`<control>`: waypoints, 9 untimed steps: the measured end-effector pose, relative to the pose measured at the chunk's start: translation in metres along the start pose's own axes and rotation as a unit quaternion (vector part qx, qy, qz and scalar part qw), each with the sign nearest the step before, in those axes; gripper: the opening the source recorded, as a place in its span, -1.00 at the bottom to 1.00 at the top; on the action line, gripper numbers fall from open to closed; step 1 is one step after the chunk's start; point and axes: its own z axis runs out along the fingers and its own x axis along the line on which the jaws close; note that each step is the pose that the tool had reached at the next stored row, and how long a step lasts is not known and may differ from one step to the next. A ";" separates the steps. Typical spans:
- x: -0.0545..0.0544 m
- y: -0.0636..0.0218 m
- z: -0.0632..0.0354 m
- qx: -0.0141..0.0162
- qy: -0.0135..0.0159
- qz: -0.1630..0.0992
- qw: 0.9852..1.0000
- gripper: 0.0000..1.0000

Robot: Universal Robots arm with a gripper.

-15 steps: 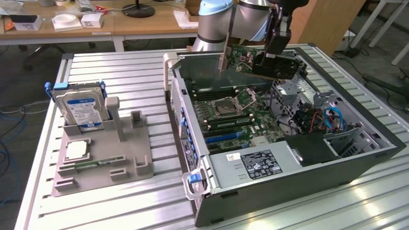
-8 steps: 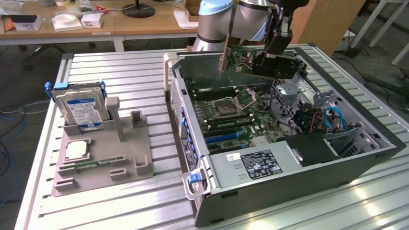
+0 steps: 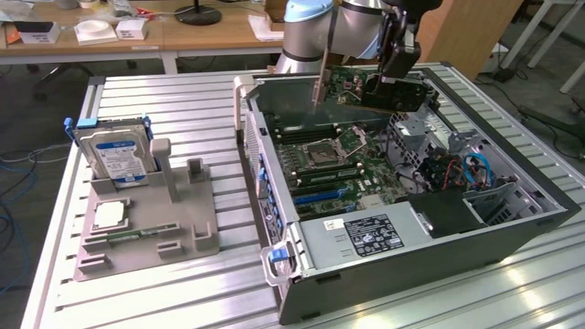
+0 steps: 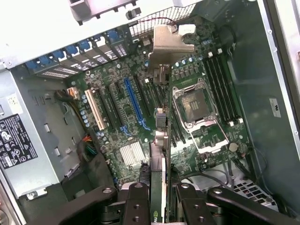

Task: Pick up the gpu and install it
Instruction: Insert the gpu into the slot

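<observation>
Gripping the gpu [image 3: 350, 86] in the claw [image 3: 395, 81], closed on the card.

Exterior view:
- Holding the card on edge, green board face to the camera, silver bracket [image 3: 322, 77] at the end farthest from the claw.
- Hanging above the open PC case [image 3: 512, 226], clear of the motherboard [image 3: 333, 171] below.
- Under the card, just off the claw toward the exterior view's left: CPU socket [image 3: 336, 144].
- Down from the claw, at the near end of the case: power supply [image 3: 366, 233].
- Well away from the claw, outside the case on the exterior view's left: grey fixture [image 3: 183, 233] carrying an upright hard drive [image 3: 114, 157] and a small silver chip [image 3: 109, 214].

Wrist view:
- Clamping the gpu [image 4: 160, 154] between two black fingers [image 4: 136, 206] of the claw [image 4: 160, 199], one on each face.
- Looking along the card edge-on, away from the claw, out to the silver bracket [image 4: 171, 40] at the far end.
- Beneath: motherboard [image 4: 117, 75].
- One side of the card, apart from it: blue slot [image 4: 134, 103], then white slot [image 4: 93, 110], with a finned heatsink [image 4: 131, 153] nearer the fingers.
- Other side, just beside the card: CPU socket [image 4: 194, 103], then memory slots [image 4: 220, 89].
- Cannot tell which slot sits directly under the card edge.
</observation>
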 end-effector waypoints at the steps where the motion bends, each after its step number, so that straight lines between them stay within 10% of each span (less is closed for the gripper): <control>1: 0.000 0.0000 0.0000 0.000 0.000 -0.003 1.000 -0.47; 9: 0.000 -0.0002 0.0000 0.000 -0.002 -0.031 1.000 -0.47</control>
